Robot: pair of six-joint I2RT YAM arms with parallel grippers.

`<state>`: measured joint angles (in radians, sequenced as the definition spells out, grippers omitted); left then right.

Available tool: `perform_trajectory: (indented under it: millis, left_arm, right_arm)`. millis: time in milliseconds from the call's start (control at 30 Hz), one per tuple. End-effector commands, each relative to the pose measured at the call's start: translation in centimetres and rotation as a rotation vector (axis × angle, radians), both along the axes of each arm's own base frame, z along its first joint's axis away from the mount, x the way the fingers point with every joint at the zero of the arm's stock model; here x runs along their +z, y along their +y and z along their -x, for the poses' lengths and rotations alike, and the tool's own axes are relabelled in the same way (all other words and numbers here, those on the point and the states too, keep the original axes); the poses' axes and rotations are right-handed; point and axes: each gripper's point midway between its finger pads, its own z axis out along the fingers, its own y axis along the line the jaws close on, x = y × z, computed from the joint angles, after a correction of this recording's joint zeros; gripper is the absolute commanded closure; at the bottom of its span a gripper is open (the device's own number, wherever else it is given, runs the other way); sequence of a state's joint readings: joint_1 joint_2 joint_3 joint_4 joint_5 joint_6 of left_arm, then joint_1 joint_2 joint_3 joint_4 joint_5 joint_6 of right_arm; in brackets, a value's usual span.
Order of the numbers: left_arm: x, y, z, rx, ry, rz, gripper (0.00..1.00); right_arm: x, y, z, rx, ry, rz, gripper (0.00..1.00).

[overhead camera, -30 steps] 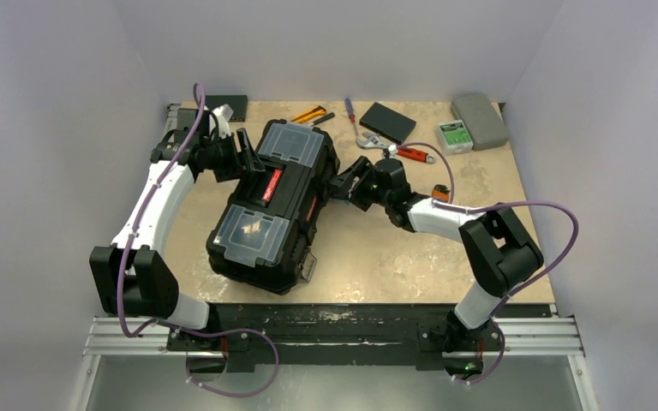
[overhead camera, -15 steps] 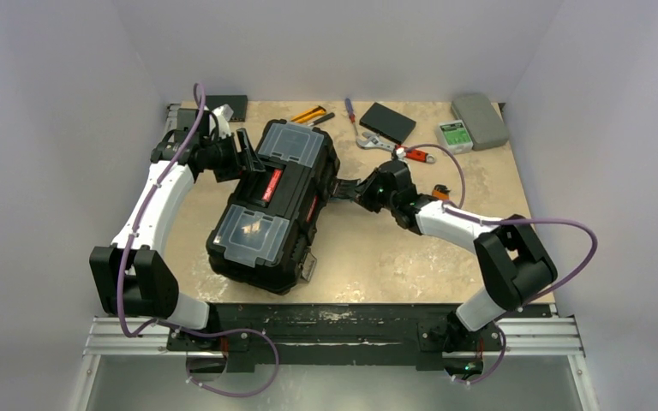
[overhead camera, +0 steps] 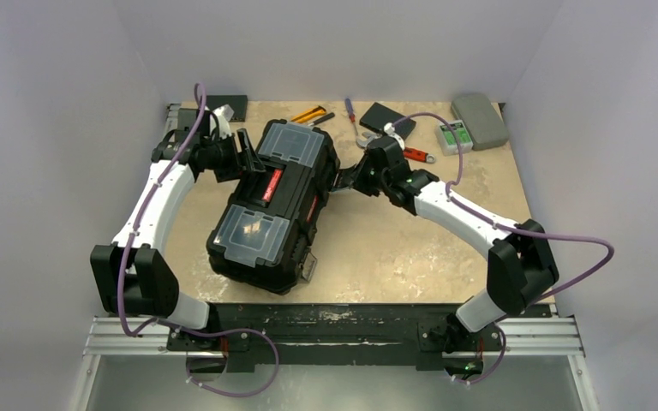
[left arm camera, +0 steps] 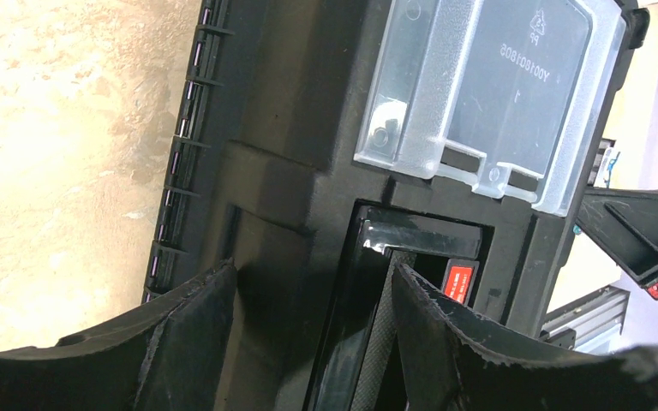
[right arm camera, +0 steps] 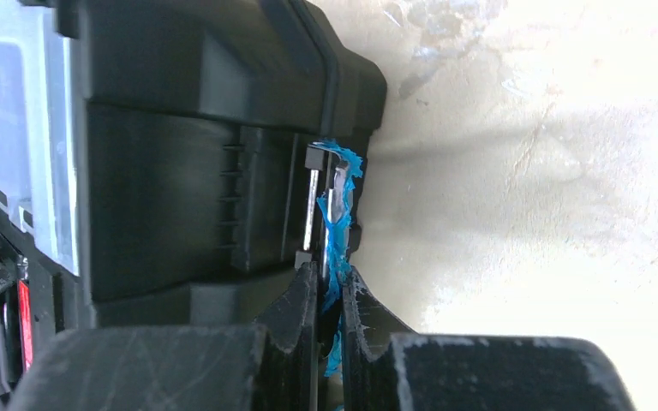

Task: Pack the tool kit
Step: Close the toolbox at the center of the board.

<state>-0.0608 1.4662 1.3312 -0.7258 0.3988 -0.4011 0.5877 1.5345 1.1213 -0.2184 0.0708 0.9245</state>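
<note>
The tool kit [overhead camera: 274, 201], a large black toolbox with a red-marked handle and two clear lid compartments, lies slantwise mid-table. My left gripper [overhead camera: 244, 154] is at its far left side. In the left wrist view its jaws [left arm camera: 313, 270] span a black ridge of the lid [left arm camera: 308, 128], one finger in the handle recess; it is part open, not shut on that ridge. My right gripper [overhead camera: 343, 178] is at the box's right side. The right wrist view shows it [right arm camera: 330, 278] shut on the metal latch [right arm camera: 330, 205], wrapped in blue tape, on the box wall [right arm camera: 180, 154].
Along the back lie a yellow-black knife [overhead camera: 308, 114], a screwdriver [overhead camera: 350, 109], a flat black box [overhead camera: 387, 120], a wrench [overhead camera: 364, 137], a red-handled tool [overhead camera: 417, 155], a green-white packet [overhead camera: 454, 135] and a grey case [overhead camera: 480, 120].
My right gripper has gone from open to shut on the latch, and its arm has stretched further toward the back. The left arm and the toolbox have not moved.
</note>
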Motion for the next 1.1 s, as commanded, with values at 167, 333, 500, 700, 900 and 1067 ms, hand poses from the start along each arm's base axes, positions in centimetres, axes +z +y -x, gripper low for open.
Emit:
perform_trajectory:
  millis: [167, 333, 500, 700, 900, 1067]
  left_arm:
    - [0.5, -2.1, 0.9, -0.074, 0.026, 0.087, 0.37]
    - [0.5, -2.1, 0.9, -0.076, 0.025, 0.088, 0.37]
    - [0.7, -2.1, 0.9, -0.082, 0.021, 0.087, 0.37]
    - [0.7, -2.1, 1.0, -0.083, 0.019, 0.086, 0.36]
    - [0.7, -2.1, 1.0, -0.083, 0.021, 0.086, 0.36]
    - [0.7, -2.1, 1.0, -0.084, 0.021, 0.086, 0.37]
  right_arm:
    - [7.8, 5.9, -1.7, 0.141, -0.211, -0.138, 0.5]
    - [7.6, 7.7, -2.7, 0.172, -0.221, -0.194, 0.38]
    - [7.0, 9.2, -3.0, 0.204, -0.207, -0.249, 0.43]
    - [5.2, 7.9, -3.0, 0.136, -0.191, -0.315, 0.56]
    - [3.5, 7.9, -3.3, 0.126, -0.15, -0.398, 0.81]
    - [2.2, 8.0, -3.5, 0.128, -0.118, -0.365, 0.83]
